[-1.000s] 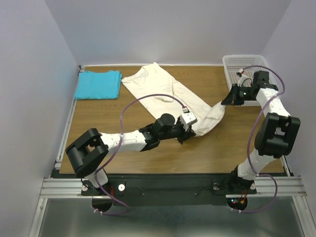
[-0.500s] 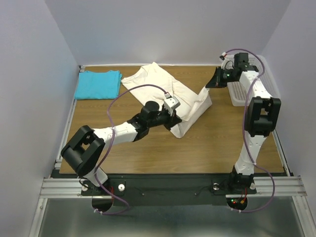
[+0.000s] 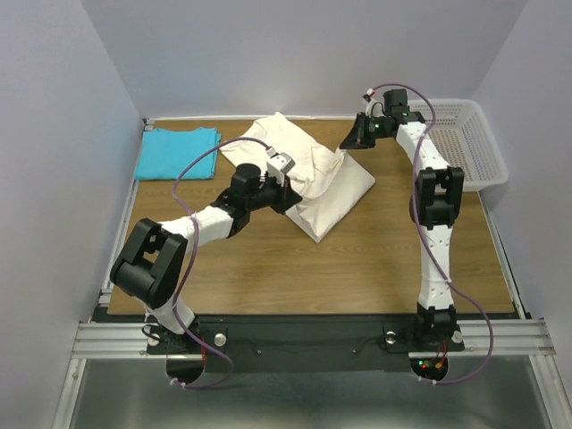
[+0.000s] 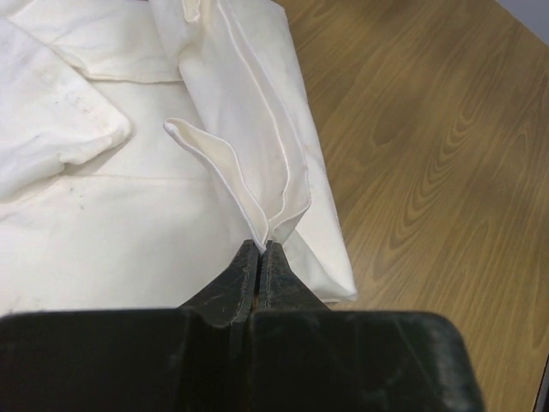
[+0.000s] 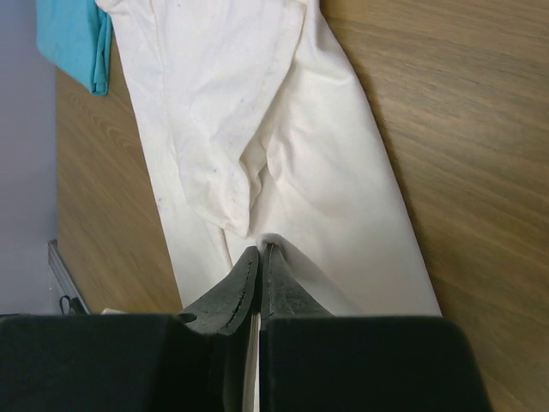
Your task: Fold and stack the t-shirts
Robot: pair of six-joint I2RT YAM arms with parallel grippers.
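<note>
The cream-white t-shirt (image 3: pixel 317 179) lies at the table's back centre, its lower part doubled over the rest. My left gripper (image 3: pixel 288 183) is shut on a hemmed edge of it (image 4: pixel 274 202), lifted over the shirt's near left side. My right gripper (image 3: pixel 344 146) is shut on the shirt's far right edge (image 5: pixel 274 239), held above the cloth. The turquoise t-shirt (image 3: pixel 177 152) lies folded at the back left corner, a corner of it also seen as the turquoise t-shirt (image 5: pixel 73 39) in the right wrist view.
A white mesh basket (image 3: pixel 460 138) stands at the back right, by the table's right edge. Bare wooden tabletop (image 3: pixel 295 277) runs in front of the shirts. Walls close in the back and both sides.
Both grippers have carried the cream-white shirt's lower end away from the front right, back toward the far left, doubling it over the rest. The right arm has stretched far back.
</note>
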